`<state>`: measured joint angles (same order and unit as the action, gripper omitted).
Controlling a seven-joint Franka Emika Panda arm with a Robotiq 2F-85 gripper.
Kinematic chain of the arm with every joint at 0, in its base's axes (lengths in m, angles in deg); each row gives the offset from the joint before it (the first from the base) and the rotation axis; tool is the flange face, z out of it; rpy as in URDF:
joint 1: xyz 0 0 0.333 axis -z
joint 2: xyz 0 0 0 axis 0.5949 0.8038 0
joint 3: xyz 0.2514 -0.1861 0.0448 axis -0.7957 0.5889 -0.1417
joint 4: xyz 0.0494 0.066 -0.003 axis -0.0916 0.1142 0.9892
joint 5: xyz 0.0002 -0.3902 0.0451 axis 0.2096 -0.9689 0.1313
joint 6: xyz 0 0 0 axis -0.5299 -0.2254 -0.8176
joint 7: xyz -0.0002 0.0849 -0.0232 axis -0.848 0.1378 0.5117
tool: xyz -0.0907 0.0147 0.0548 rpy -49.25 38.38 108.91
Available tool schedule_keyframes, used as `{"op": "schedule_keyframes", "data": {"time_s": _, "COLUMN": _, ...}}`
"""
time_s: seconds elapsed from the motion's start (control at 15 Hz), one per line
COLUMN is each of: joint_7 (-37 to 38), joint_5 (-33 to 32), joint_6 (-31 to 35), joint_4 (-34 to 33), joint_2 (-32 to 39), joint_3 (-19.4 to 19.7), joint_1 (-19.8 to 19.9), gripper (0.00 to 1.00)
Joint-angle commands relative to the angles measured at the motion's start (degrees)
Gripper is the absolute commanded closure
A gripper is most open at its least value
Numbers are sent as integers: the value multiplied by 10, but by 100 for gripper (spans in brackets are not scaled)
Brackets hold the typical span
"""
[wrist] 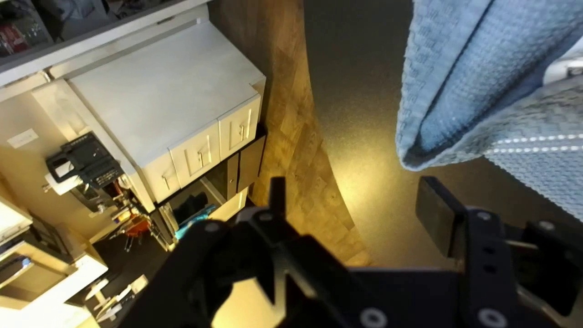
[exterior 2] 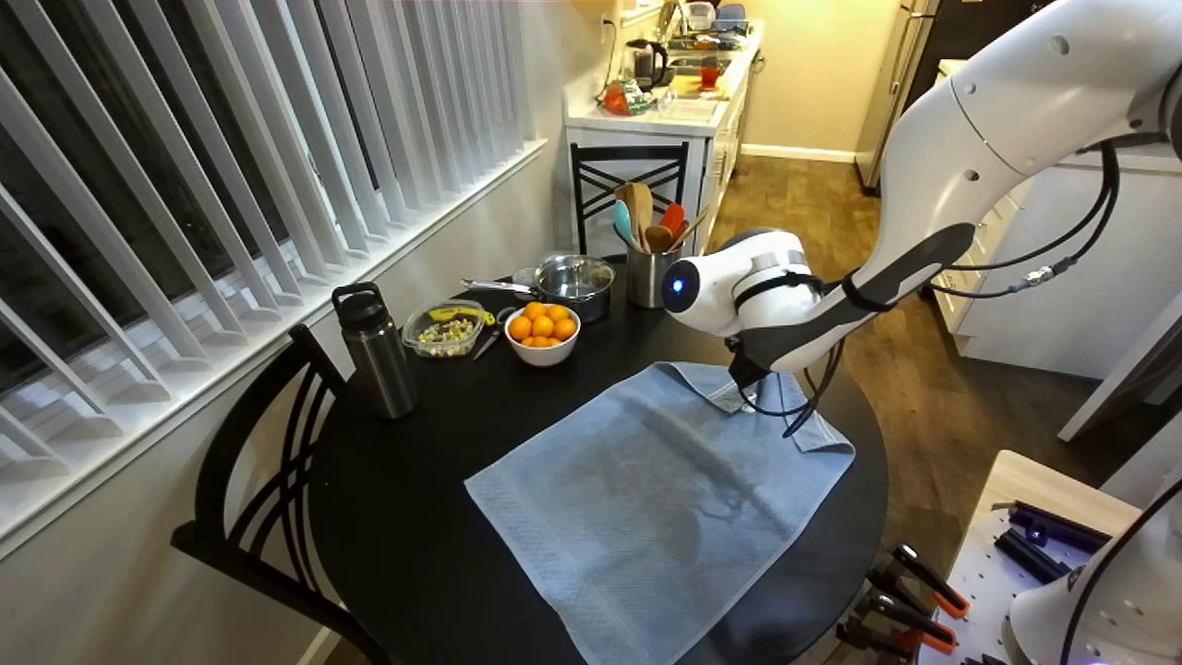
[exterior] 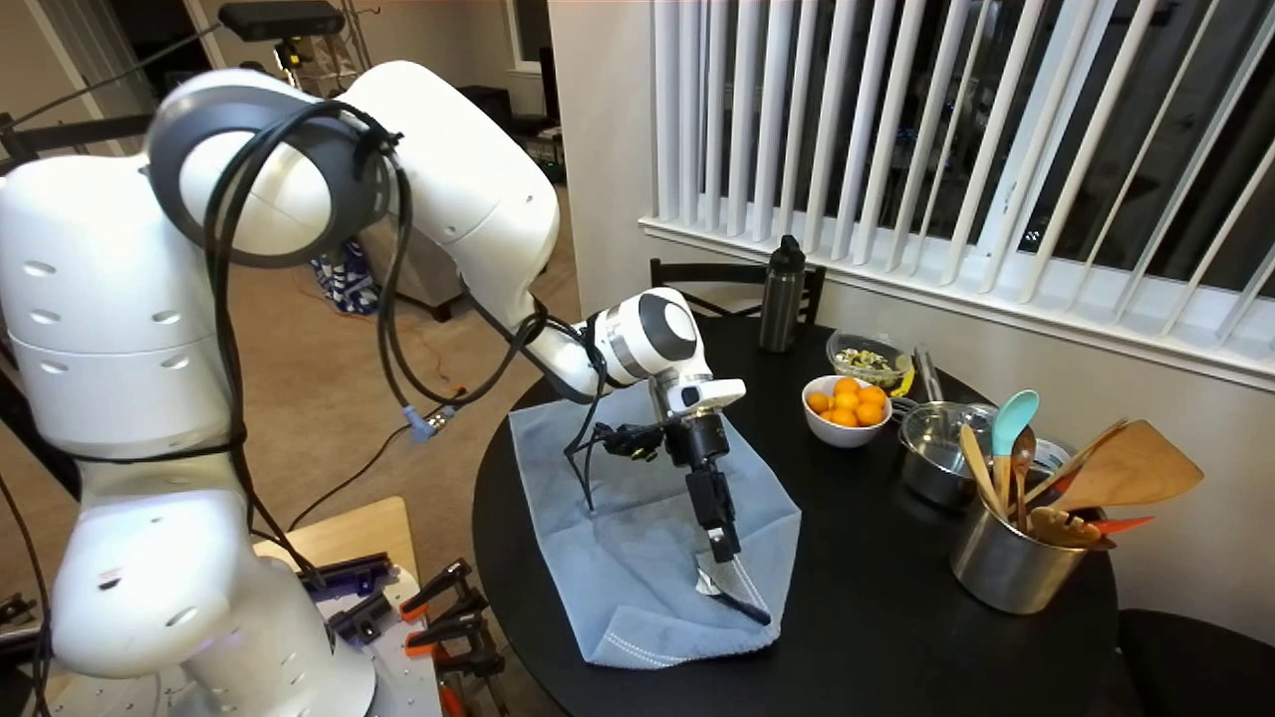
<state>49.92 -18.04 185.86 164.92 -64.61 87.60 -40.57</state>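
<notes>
Jaws spread apart, released, with nothing between them: the wrist view gives me a straight look through my gripper point(wrist: 356, 205). Just ahead of its fingertips point(wrist: 439, 218) hangs a folded corner of the blue towel point(exterior 2: 646, 517); I can't tell whether they touch. The towel is greyish blue and finely textured, with double rows of white stitching near its edge. A white tag point(exterior: 705, 580) shows at the turned-over part, close below the jaws, and the rest spreads out from beneath them, mostly flat, on the round black table point(exterior 2: 416, 499).

Only the wrist view shows me that gap. In an exterior view the wrist point(exterior 2: 766, 277) covers the jaws completely, yet there I get the towel's long flat sheet, which the wrist view cuts off.

The arm point(exterior: 468, 169) arches up from its base and slopes down, its last joints aiming the jaws diagonally downward, strongly tilted, low over the cloth.
</notes>
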Motion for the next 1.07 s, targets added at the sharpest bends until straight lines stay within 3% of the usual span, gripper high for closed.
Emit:
{"op": "schedule_keyframes", "data": {"time_s": 0.0, "joint_7": -2, "joint_5": 114, "joint_6": -16, "joint_4": -25, "joint_2": 1, "joint_3": -19, "joint_1": -2, "gripper": 0}}
{"op": "schedule_keyframes", "data": {"time_s": 0.4, "joint_7": 11, "joint_5": 320, "joint_6": -26, "joint_4": -57, "joint_2": -8, "joint_3": -14, "joint_1": -10, "gripper": 0}}
{"op": "schedule_keyframes", "data": {"time_s": 0.8, "joint_7": 40, "joint_5": 467, "joint_6": 44, "joint_4": -15, "joint_2": -26, "joint_3": 5, "joint_1": 1, "gripper": 0}}
{"op": "schedule_keyframes", "data": {"time_s": 1.0, "joint_7": 82, "joint_5": 503, "joint_6": 109, "joint_4": 19, "joint_2": -44, "joint_3": 17, "joint_1": -4, "gripper": 0}}
